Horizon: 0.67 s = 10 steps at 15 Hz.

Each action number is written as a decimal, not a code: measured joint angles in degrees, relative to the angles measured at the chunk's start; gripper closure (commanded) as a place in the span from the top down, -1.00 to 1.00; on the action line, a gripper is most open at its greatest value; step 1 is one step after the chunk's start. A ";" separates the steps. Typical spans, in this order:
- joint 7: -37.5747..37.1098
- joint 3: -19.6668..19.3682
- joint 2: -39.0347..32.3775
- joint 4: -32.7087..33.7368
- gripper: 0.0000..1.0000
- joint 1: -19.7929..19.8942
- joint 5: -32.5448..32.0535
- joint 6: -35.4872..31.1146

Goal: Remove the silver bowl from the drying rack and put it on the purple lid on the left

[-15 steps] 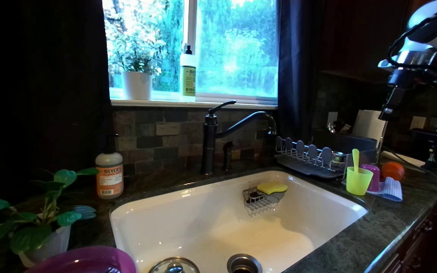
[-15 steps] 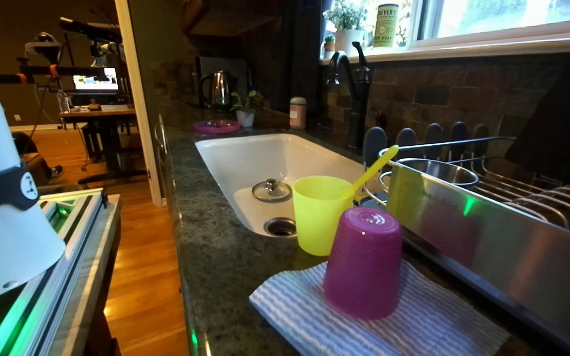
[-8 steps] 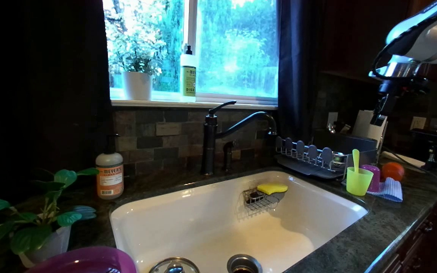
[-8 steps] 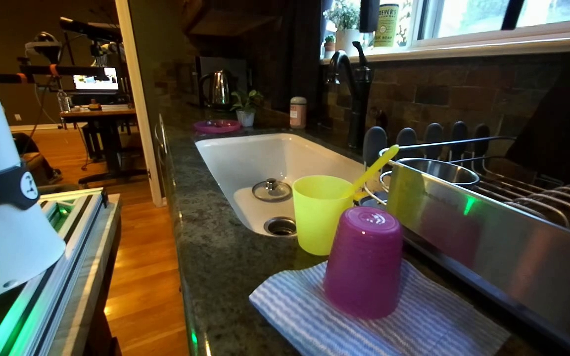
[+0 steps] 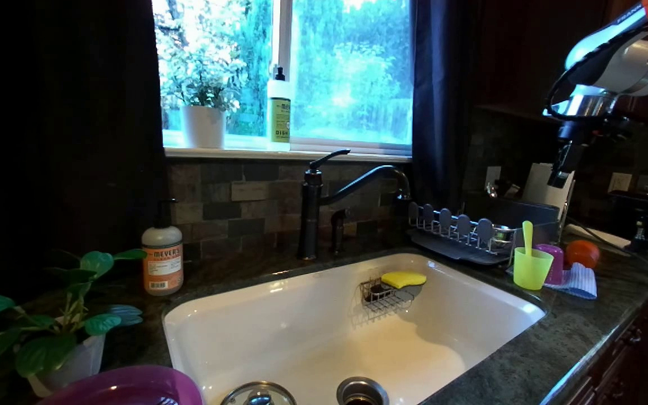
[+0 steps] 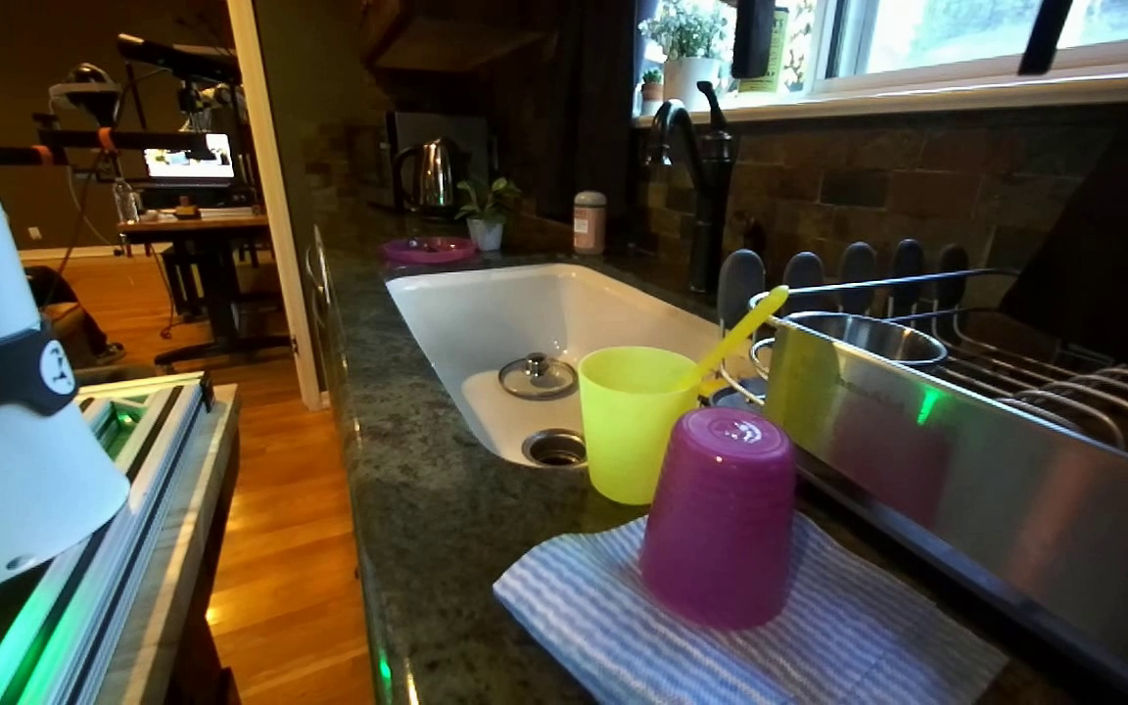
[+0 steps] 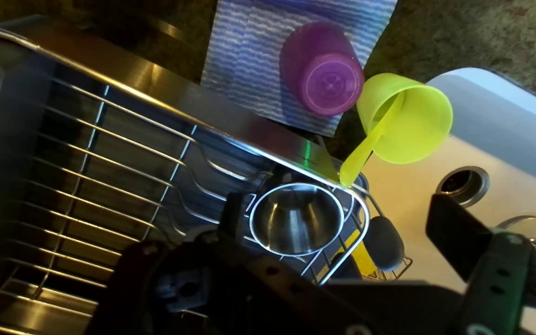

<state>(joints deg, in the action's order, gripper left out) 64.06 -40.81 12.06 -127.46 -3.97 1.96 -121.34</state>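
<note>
The silver bowl point(image 7: 296, 223) sits upright and empty in a corner of the drying rack point(image 7: 165, 88). The bowl also shows in one exterior view point(image 5: 502, 237) point(image 6: 868, 338), partly hidden by the rack's steel wall point(image 6: 995, 529). My gripper point(image 7: 342, 217) is open and empty, its fingers wide apart. In the wrist view the bowl appears between them, closer to the left finger. In both exterior views the gripper point(image 5: 559, 179) point(image 6: 902, 54) hangs well above the rack. The purple lid point(image 5: 127, 385) lies on the counter past the sink's far end point(image 6: 429, 253), out of the wrist view.
A lime-green cup point(image 6: 633, 441) with a spoon leans near the rack's corner. An upturned purple cup point(image 6: 721, 529) stands on a striped cloth point(image 6: 574, 607). The white sink point(image 5: 313, 349), the black faucet point(image 5: 310, 214) and a soap bottle point(image 5: 162, 259) lie between rack and lid, beside a potted plant point(image 5: 71, 337).
The arm has moved left and lower in an exterior view. My open fingers have come into view at the top of an exterior view and shifted slightly down and right. The objects have not moved.
</note>
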 measured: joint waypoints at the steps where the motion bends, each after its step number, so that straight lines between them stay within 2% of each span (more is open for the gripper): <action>1: 0.00 0.01 0.00 0.00 1.00 0.00 0.00 0.00; 5: 0.00 0.02 0.00 0.00 1.00 0.02 0.00 0.00; 8: 0.45 4.07 -0.27 -0.43 1.00 3.54 1.11 -0.94; 10: -0.01 7.66 -1.62 -1.61 1.00 5.21 2.07 -6.98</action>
<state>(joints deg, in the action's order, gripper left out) 64.05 -33.15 10.44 -129.08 1.24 4.03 -128.32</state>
